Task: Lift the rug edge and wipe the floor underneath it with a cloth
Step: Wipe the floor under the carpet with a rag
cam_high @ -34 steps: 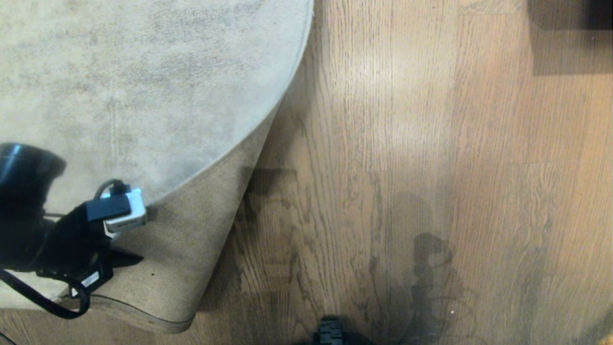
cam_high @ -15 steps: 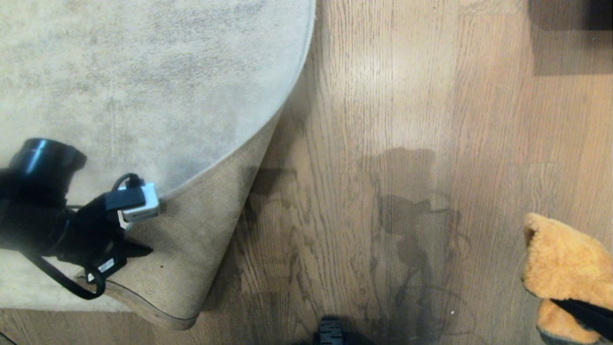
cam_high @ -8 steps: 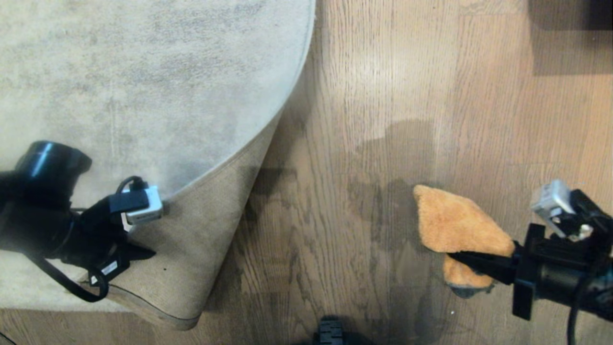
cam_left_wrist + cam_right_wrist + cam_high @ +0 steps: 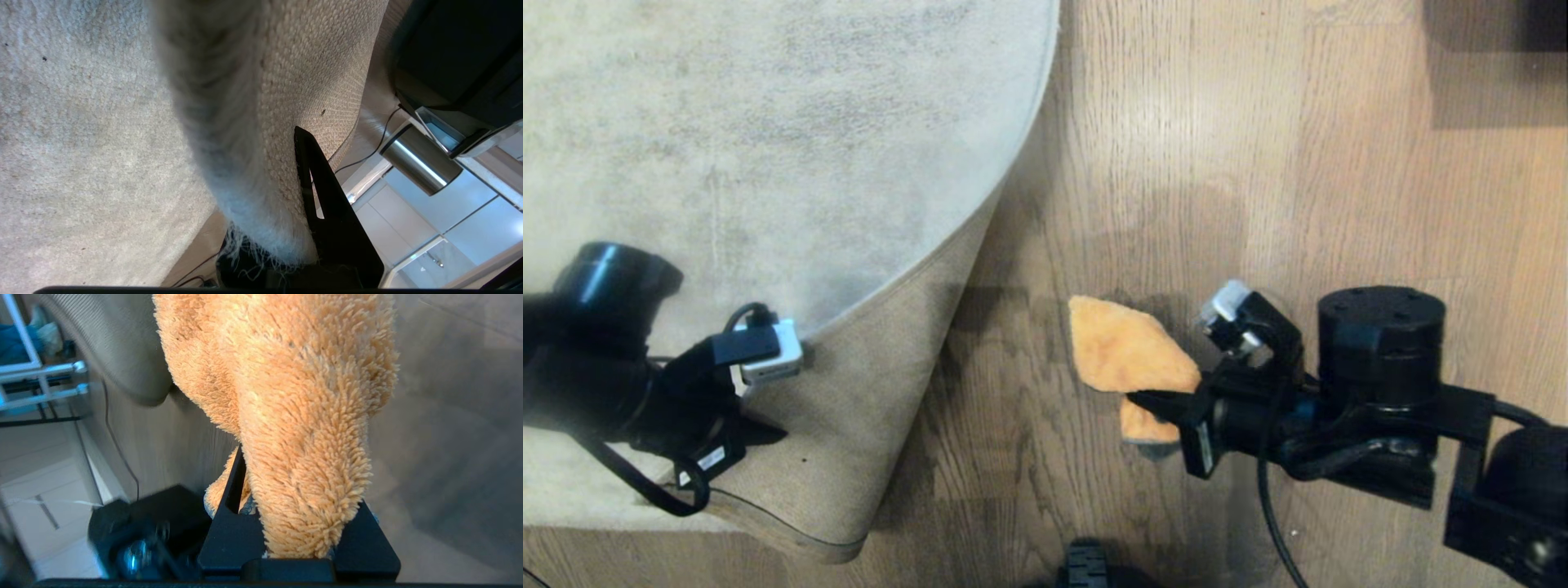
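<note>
The left gripper (image 4: 756, 433) pinches the rug edge (image 4: 849, 425), folded back to show coarse tan woven backing; brown wood-grain floor (image 4: 1029, 457) lies beside it; the right gripper (image 4: 1156, 402) clamps the fluffy mustard cloth (image 4: 1123, 353) over the planks.

Pale grey-beige mottled short-pile rug edge (image 4: 947, 249), tan woven backing. Brown wood-grain plank floor (image 4: 1339, 204), dark grain lines. Mustard-orange fluffy cloth (image 4: 1127, 355), grey bit at lower end.
</note>
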You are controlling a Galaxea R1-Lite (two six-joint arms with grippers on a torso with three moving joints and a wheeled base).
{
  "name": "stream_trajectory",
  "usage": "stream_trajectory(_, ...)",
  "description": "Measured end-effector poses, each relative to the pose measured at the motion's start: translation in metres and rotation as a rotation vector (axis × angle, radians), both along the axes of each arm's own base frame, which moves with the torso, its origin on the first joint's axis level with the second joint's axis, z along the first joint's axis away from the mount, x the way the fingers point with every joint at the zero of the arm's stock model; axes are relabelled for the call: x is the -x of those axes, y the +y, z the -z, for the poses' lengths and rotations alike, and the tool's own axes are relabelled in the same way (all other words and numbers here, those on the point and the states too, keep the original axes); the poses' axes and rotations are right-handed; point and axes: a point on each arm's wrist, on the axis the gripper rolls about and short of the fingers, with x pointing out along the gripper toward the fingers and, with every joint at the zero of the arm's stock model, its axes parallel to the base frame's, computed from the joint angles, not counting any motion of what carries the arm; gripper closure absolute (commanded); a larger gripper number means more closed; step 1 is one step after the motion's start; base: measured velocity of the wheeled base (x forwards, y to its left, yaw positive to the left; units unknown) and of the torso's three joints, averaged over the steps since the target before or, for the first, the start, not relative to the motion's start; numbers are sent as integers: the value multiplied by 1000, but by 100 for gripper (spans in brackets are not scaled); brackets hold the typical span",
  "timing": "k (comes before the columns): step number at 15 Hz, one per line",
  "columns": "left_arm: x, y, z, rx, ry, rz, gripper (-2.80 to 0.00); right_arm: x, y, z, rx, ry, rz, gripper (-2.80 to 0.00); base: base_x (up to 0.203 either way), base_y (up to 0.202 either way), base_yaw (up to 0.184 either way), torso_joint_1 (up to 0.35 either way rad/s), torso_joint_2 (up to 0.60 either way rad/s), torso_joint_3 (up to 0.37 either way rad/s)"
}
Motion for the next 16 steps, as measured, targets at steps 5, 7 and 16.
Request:
stream_trajectory(5,-1,1,1,-6,3,-5,0,-29,62,22,-21,42,120,0,0,0,0,0,0,0)
stream_trajectory(7,-2,1,1,-11,-3,-8,0,-40,84,29,-63,48,182,0,0,0,0,0,0,0)
stream_trajectory(16,-4,1,12,-19,-12,-38,0,-83,140,58,-135,39,302,0,0,0,0,0,0,0)
